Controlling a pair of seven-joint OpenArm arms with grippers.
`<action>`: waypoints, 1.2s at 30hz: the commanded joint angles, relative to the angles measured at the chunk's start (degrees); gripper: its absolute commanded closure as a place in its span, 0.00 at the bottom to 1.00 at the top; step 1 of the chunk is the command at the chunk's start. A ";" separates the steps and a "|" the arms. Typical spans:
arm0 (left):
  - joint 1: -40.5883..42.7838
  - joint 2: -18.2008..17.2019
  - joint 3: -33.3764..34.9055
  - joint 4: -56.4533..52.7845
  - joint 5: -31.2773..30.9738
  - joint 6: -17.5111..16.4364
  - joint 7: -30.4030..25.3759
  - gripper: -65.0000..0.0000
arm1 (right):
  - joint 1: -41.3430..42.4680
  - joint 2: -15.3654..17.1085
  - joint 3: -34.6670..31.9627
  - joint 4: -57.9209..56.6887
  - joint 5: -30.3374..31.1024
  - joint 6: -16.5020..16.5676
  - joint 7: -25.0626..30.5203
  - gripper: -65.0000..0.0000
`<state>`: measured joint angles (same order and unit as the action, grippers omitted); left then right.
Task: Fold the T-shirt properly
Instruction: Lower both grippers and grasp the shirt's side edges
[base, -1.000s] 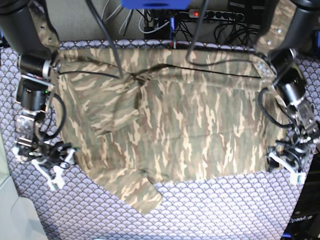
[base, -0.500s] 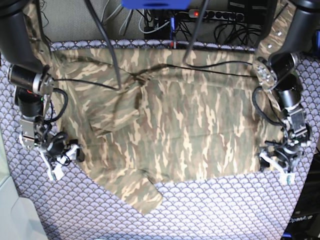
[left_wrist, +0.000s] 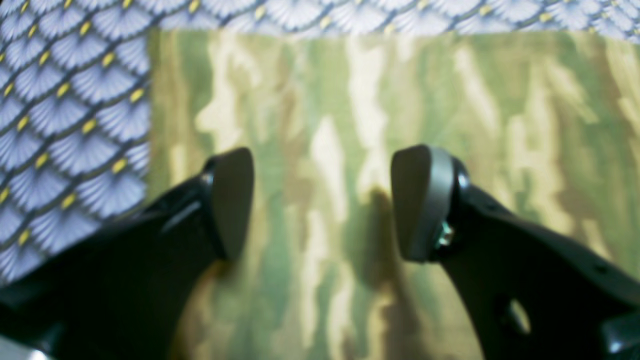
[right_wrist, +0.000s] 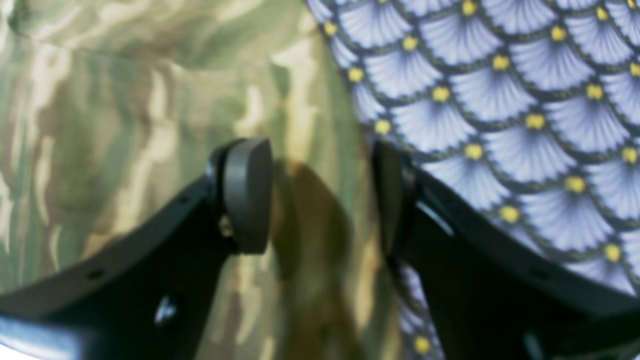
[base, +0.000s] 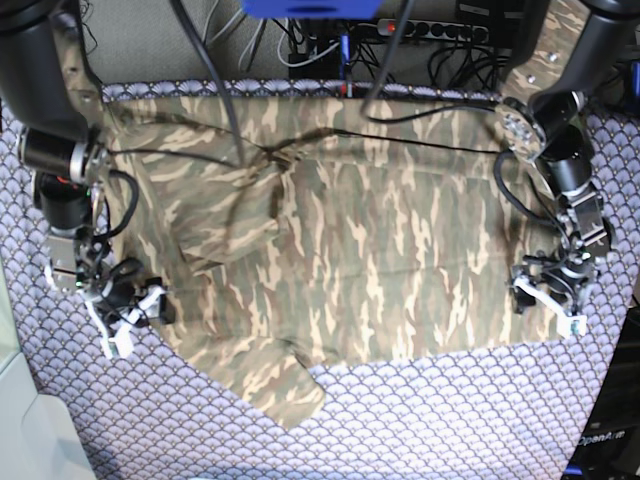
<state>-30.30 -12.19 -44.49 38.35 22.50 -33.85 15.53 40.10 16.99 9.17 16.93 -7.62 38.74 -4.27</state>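
I see the T-shirt (base: 340, 240) spread flat across the tablecloth (base: 420, 420), one sleeve folded inward at upper left of the base view and a flap pointing down toward the near edge. My left gripper (base: 548, 300) hangs over the shirt's corner on that view's right, jaws apart with nothing between them. My right gripper (base: 130, 310) sits low at the opposite side edge, jaws also spread, one pad (right_wrist: 247, 195) over cloth, the other over bare tablecloth. "OpenArm" reads at the lower right corner. Bare tablecloth runs along the near side.
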 joint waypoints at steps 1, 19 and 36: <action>-1.92 -0.87 0.05 0.99 -0.92 -0.40 -1.60 0.35 | 0.74 0.02 -1.56 0.08 -0.87 0.42 -2.28 0.49; -2.71 -2.98 -0.21 1.08 -1.01 0.13 -2.03 0.34 | -0.49 -0.60 -4.29 0.26 -0.78 0.25 -2.36 0.85; -8.42 -7.99 -0.04 -13.42 -0.92 13.58 -11.18 0.34 | -0.49 -0.60 -4.38 0.26 -0.78 0.25 -2.36 0.96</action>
<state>-37.32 -18.98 -44.42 24.29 22.04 -20.45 5.48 39.18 16.21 5.08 17.30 -6.59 38.57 -3.16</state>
